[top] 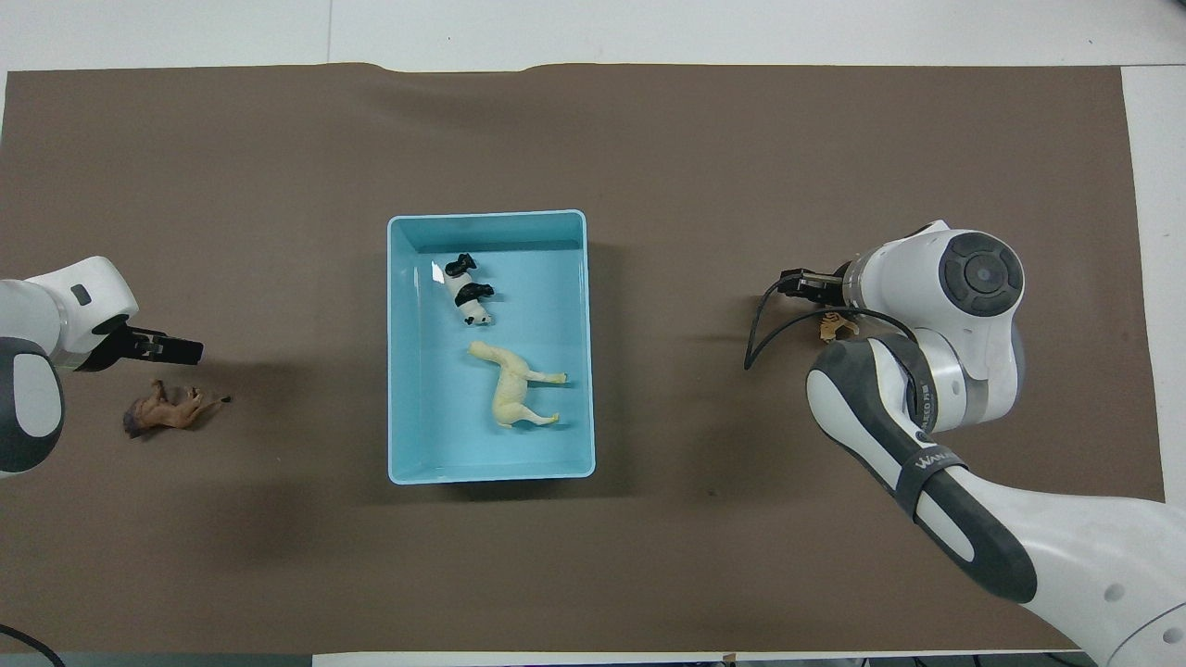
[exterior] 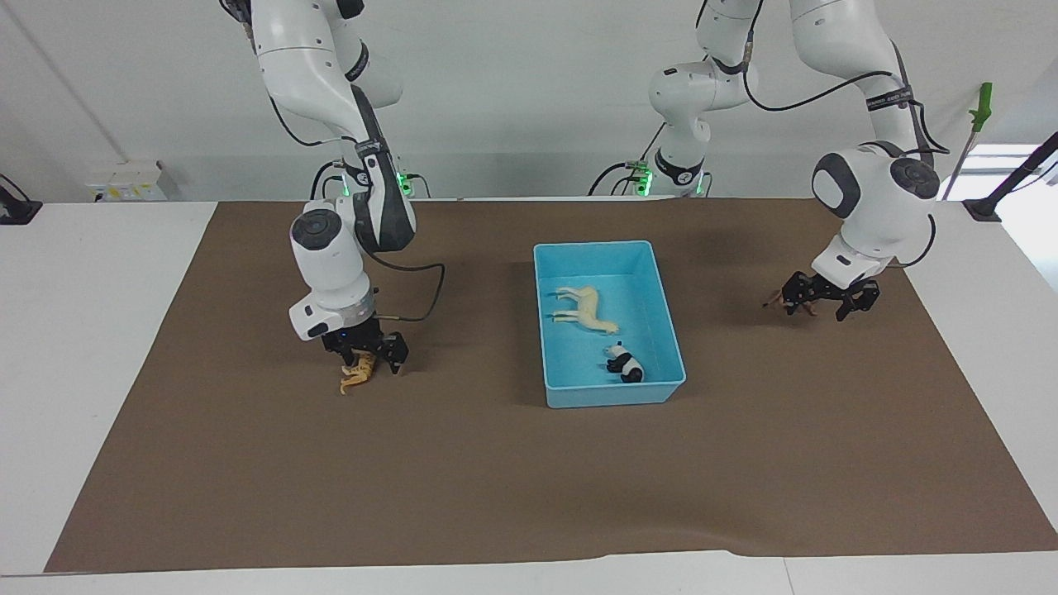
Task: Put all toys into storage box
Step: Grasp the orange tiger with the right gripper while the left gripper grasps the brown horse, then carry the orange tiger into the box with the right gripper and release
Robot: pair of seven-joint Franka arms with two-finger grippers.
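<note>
The light blue storage box [exterior: 665,318] [top: 398,371] stands mid-table. In it lie the cream-white horse [exterior: 585,309] [top: 508,387] and the black-and-white panda [exterior: 626,364] [top: 466,293]. The orange tiger-like cat [exterior: 355,379] [top: 838,326] lies on the mat toward the right arm's end. My right gripper [exterior: 369,357] [top: 808,286] is open, low over it. The brown lion [exterior: 781,301] [top: 165,410] lies on the mat toward the left arm's end. My left gripper [exterior: 829,297] [top: 162,349] is open, low and right beside it.
A brown mat [exterior: 529,479] covers most of the white table. A cable loops from the right wrist [exterior: 426,289] above the mat beside the cat.
</note>
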